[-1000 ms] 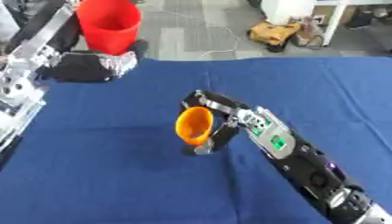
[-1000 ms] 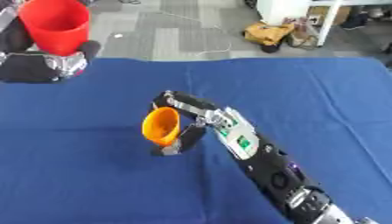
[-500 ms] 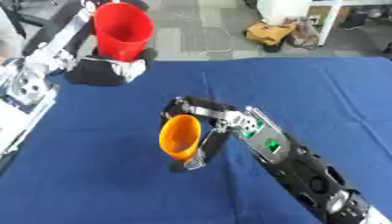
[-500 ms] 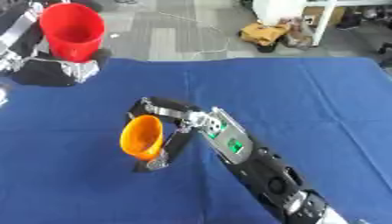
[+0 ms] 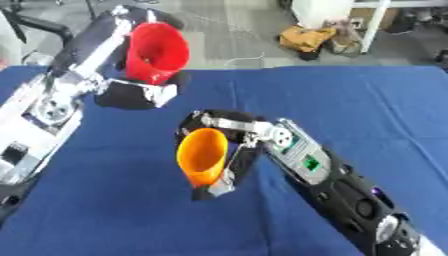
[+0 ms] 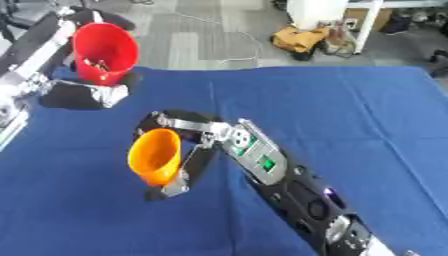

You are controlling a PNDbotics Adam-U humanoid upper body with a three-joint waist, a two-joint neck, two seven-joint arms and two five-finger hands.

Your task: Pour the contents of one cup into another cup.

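Red cup (image 6: pixel 104 59): held aloft at ten o'clock, left hand (image 5: pixel 140 94) wrapped beneath, apparently ready to tip. Orange cup (image 5: pixel 202 155): centre, clasped by right hand (image 5: pixel 229 150), mouth angled leftward to receive.

No text, label, brand, number or sign can be read anywhere. A small green patch on the right forearm (image 5: pixel 311 163) shows no legible marking.
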